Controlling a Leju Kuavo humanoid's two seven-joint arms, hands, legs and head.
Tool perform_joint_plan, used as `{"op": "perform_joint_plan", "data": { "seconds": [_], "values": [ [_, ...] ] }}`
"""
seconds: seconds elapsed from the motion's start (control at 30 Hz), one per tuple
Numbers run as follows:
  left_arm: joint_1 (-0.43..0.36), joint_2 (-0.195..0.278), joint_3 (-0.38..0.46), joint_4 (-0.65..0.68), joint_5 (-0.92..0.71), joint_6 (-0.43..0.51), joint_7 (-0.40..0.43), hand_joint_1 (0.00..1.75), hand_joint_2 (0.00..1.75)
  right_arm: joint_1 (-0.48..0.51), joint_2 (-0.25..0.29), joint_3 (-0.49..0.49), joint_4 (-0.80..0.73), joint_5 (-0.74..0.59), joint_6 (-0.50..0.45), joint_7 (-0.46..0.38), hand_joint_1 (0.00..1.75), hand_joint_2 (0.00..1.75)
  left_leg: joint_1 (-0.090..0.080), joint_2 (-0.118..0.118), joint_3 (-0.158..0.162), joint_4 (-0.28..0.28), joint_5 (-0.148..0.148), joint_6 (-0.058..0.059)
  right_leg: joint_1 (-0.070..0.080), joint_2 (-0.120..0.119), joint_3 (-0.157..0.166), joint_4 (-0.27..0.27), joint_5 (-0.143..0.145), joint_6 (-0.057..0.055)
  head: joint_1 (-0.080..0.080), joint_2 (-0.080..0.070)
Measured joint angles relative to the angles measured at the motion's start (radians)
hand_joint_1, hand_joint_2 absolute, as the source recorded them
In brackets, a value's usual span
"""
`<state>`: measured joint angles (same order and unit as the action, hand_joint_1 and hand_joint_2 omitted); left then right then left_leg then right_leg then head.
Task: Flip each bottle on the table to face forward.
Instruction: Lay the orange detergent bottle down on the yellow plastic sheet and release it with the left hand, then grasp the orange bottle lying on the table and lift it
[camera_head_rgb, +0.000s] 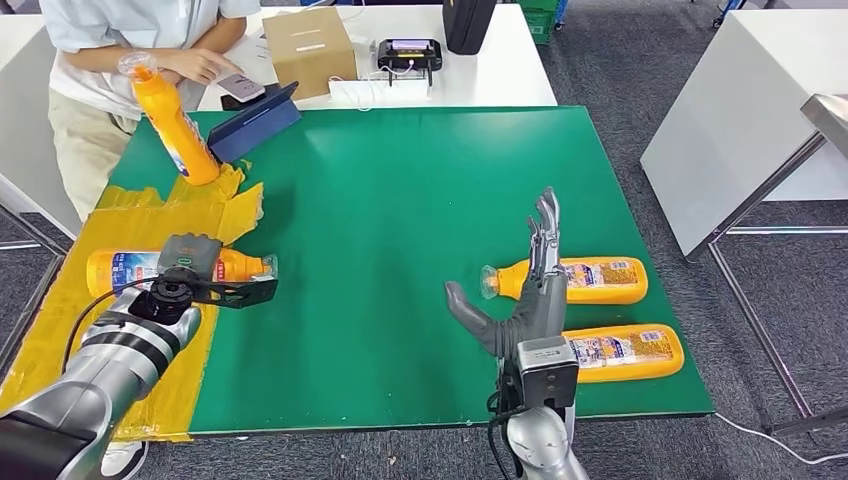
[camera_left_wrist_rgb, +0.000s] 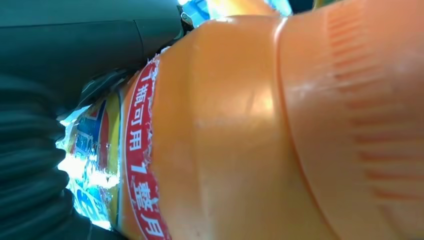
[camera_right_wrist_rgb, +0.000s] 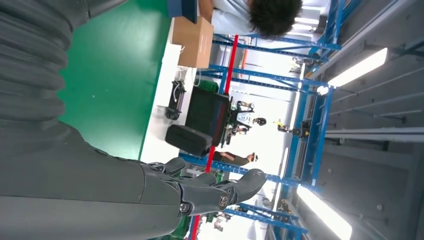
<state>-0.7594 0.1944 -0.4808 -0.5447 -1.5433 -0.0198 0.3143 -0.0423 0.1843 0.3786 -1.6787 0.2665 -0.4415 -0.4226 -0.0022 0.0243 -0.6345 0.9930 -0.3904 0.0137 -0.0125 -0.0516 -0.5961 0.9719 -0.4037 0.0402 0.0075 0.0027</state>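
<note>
**Operator:** Looking down from the head camera, I see a green table with yellow tape along its left edge. My left robot hand sits over an orange bottle lying on its side on that tape. The wrist camera is pressed right against the bottle's label, so I cannot tell whether the fingers are clamped on it.

**Listener:** And the right side?

**Operator:** My right robot hand is raised, fingers spread, holding nothing. Just right of it lie two more orange bottles, a far one and a near one. Near a person at the far left a fourth bottle stands upright.

**Listener:** How would you do the flip well?

**Operator:** I judge I should grip mid-body, roll slowly, and stop once the label faces up.
</note>
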Motion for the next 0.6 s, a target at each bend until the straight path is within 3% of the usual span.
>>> {"op": "perform_joint_plan", "data": {
  "seconds": [0.07,0.1,0.2,0.23,0.6],
  "values": [
    [-0.006,0.004,0.014,0.017,0.012,-0.022,-0.02,1.68,1.75,-0.005,0.0,0.005,0.003,0.0,-0.001,0.005,0.0,1.75,0.0,0.0,0.0,0.0,0.0,0.0,0.0,0.0,0.001,0.0,0.0,0.0,0.0,0.0],
    [-0.008,0.007,0.02,0.023,0.016,-0.031,-0.032,1.37,1.75,-0.007,0.0,0.007,0.005,0.0,-0.002,0.007,0.0,1.75,0.0,0.0,0.001,0.0,0.0,0.0,0.0,0.0,0.001,0.0,0.0,0.0,0.0,0.0],
    [-0.013,0.014,0.031,0.041,0.02,-0.054,-0.052,0.12,1.75,-0.013,0.0,0.01,0.013,-0.001,-0.002,0.012,0.0,1.75,0.0,0.0,0.002,0.0,0.0,0.0,0.0,0.0,0.002,0.0,0.0,0.0,0.0,0.0],
    [-0.013,0.017,0.032,0.047,0.02,-0.06,-0.057,0.0,1.75,-0.015,0.0,0.011,0.016,-0.001,-0.003,0.013,0.0,1.75,0.0,0.0,0.003,0.0,0.0,0.0,0.0,0.0,0.003,0.0,0.0,0.0,0.0,0.0],
    [-0.012,0.016,0.035,0.063,0.037,-0.058,-0.1,0.0,1.75,-0.022,0.0,0.013,0.039,0.0,-0.008,0.021,0.0,1.75,0.0,-0.001,0.005,0.0,0.0,0.0,0.0,0.0,0.004,0.0,0.0,0.0,0.0,0.0]
  ]
}}
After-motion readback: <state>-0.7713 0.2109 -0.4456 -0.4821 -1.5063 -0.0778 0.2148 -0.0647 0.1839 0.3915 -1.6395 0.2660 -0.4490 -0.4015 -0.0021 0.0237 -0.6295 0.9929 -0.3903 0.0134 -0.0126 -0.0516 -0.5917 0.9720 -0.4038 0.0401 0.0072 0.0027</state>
